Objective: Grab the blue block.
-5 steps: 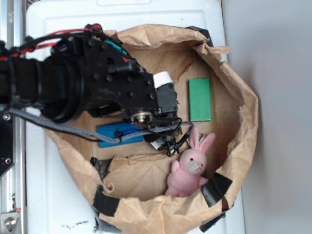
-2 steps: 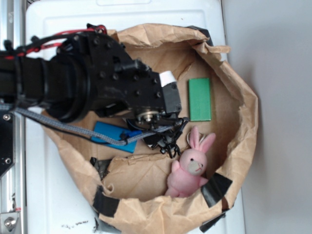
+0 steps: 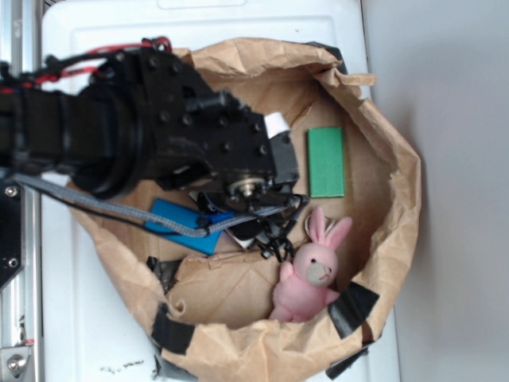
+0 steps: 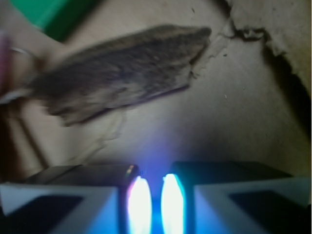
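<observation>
The blue block (image 3: pixel 181 224) is a flat sky-blue slab lying tilted on the floor of the brown paper bag (image 3: pixel 398 183). Its right end runs under my gripper (image 3: pixel 253 231). In the wrist view my gripper (image 4: pixel 151 184) has its two pads close together, with a bright blue glow filling the narrow gap between them. The slab itself is seen only as that blue strip. The jaws are shut on the blue block's end. The black arm hides the contact in the exterior view.
A green block (image 3: pixel 326 161) lies at the bag's far right; a corner of it shows in the wrist view (image 4: pixel 53 14). A dark brown bark-like piece (image 4: pixel 122 73) lies just ahead of the fingers. A pink plush bunny (image 3: pixel 310 270) sits close to the gripper's right.
The blue block has turned from level to tilted and its left end has shifted left and up. The arm's wrist has moved slightly right and down over it.
</observation>
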Controlling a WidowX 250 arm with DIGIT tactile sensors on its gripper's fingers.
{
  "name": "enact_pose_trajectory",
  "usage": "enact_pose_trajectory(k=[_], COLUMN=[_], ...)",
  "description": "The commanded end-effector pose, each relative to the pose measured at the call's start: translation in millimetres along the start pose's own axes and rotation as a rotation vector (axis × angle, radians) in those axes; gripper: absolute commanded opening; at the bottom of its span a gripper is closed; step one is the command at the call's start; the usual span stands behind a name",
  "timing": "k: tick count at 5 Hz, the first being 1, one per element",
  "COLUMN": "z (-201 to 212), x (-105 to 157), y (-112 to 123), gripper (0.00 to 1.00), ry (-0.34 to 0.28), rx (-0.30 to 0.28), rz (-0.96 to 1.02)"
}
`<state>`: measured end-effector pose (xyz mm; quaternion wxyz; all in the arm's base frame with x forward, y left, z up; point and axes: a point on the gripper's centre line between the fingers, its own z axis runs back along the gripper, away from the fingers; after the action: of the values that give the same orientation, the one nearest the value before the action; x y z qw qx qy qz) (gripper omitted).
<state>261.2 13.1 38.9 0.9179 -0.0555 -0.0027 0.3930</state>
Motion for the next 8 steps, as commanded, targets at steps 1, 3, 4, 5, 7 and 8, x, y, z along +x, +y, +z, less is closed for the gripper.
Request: enact_pose_trajectory(k=[1, 3, 4, 5, 7, 8], z=[39.2, 37.0, 31.9, 26.0, 27.9, 27.9], x=[11.4, 2.2, -1.8, -7.6, -4.7, -4.7], y=[12.5, 24.7, 29.8, 33.0, 31.9, 31.9], gripper=[1.00, 1.00, 1.00, 1.00, 1.00, 1.00], ry=[-0.061, -0.073, -0.080, -0.083, -0.189, -0.189], rx=[-0.095, -0.075, -0.050, -0.021, -0.117, -0.117], rz=[0.012, 0.041, 0.039, 0.100, -0.390, -0.390])
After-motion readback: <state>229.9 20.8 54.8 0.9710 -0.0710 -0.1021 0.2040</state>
